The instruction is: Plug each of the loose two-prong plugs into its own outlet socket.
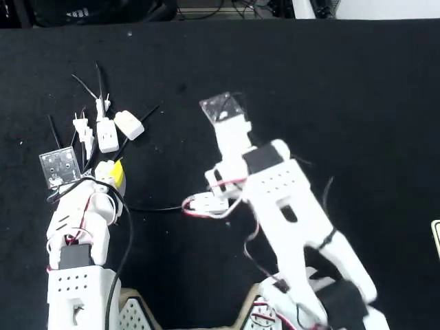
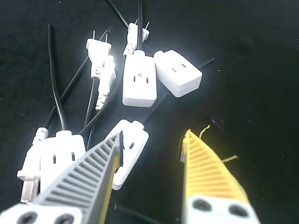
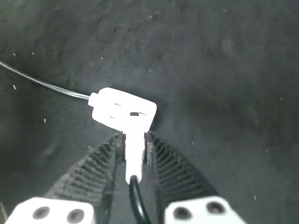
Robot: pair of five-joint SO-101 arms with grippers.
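My left gripper [image 2: 153, 140] is open, one grey and one yellow finger, just above a white outlet socket [image 2: 128, 149] at the table's left. Beyond it lie two more white sockets [image 2: 139, 79] [image 2: 177, 72] and loose two-prong plugs [image 2: 99, 49] [image 2: 134, 31] on black cords. A further socket [image 2: 58, 156] lies beside the grey finger. In the high view this cluster [image 1: 106, 134] is just beyond the left gripper [image 1: 110, 175]. My right gripper [image 3: 134, 149] is shut on a white plug [image 3: 134, 156] held over a white socket [image 3: 124, 112] at mid-table.
The table is covered in black cloth [image 1: 330, 89]. Black cords [image 1: 148, 208] run between the two arms and fan out around the left cluster. The right arm [image 1: 275, 185] stands over the table's middle. Open cloth lies to the back and right.
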